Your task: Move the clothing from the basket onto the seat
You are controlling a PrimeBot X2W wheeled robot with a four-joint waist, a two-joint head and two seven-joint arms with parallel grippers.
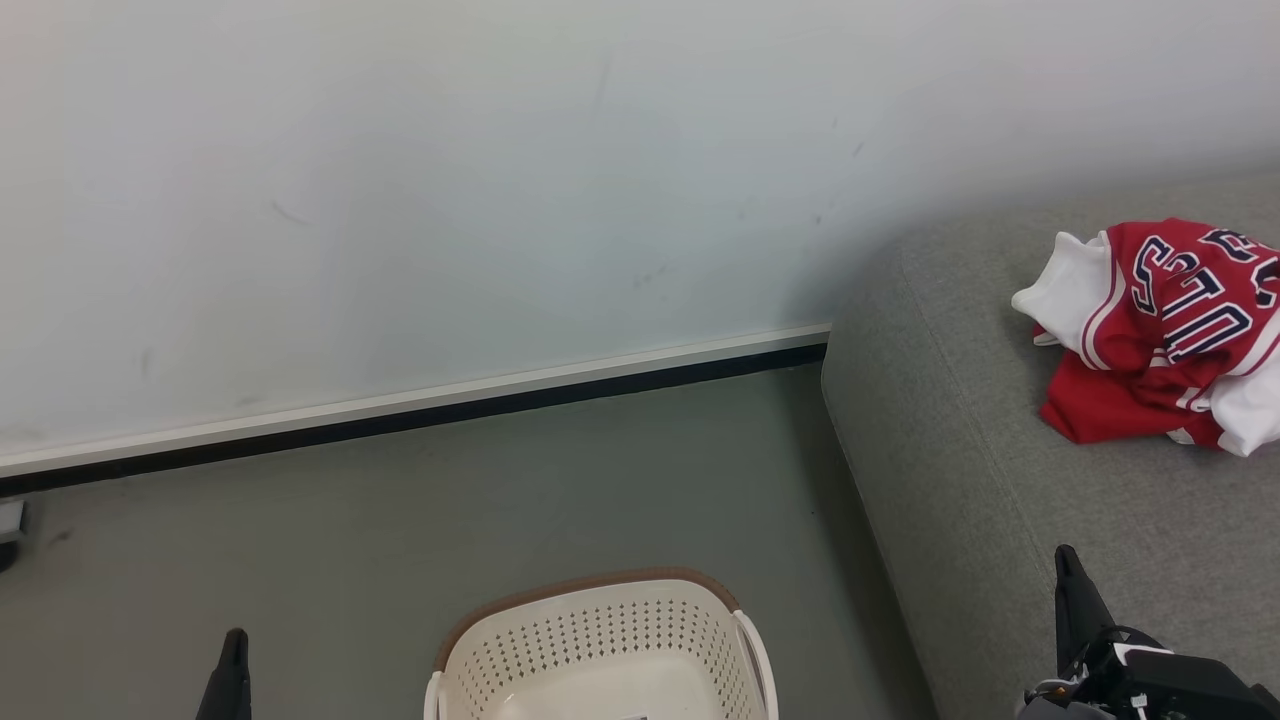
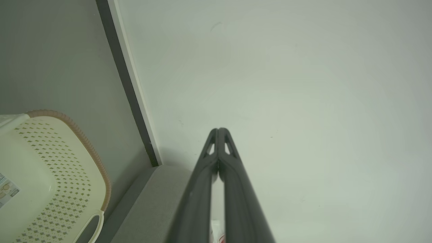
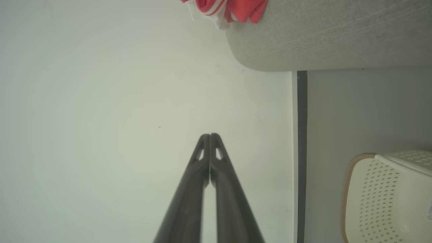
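The clothing (image 1: 1160, 335), a crumpled red-and-white jersey with navy letters, lies on the grey seat (image 1: 1000, 460) at the right; its red edge (image 3: 229, 8) shows on the seat (image 3: 330, 37) in the right wrist view. The cream basket (image 1: 600, 650) with a brown rim stands on the floor at the bottom centre, with no clothing in its visible part. It also appears as the basket (image 2: 44, 175) and the basket (image 3: 388, 195) in the wrist views. My left gripper (image 1: 235, 640) is shut at the lower left, left of the basket. My right gripper (image 1: 1065, 555) is shut over the seat's front part. Both hold nothing.
A pale wall (image 1: 500, 180) with a white and black skirting board (image 1: 420, 410) runs behind the grey floor (image 1: 450, 510). The seat's rounded corner (image 1: 850, 330) sits close to the wall. A sticker (image 2: 6, 192) lies on the basket's bottom.
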